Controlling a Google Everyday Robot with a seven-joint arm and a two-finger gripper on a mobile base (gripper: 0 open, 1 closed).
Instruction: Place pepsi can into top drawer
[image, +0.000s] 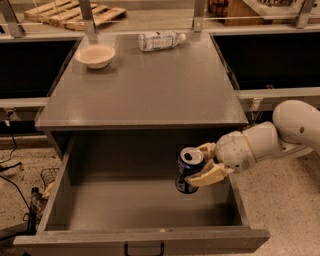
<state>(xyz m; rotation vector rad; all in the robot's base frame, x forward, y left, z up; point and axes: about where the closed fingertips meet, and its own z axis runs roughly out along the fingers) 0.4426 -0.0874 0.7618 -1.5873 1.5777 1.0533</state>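
Top drawer (56, 197): pulled out towards the near side below the table (145, 90); its grey floor and walls lay in view.
Pepsi can (187, 171): held nearly upright, silver top showing, over the right part of the drawer's interior, close to the right wall; whether it touched the floor could not be told.
End effector (200, 163): reached in from the right, its two pale fingers clamped on the can's sides.
Bowl (95, 55): stood on the table's far left.
Plastic bottle (159, 41): lay on its side at the table's far edge, right of the bowl.
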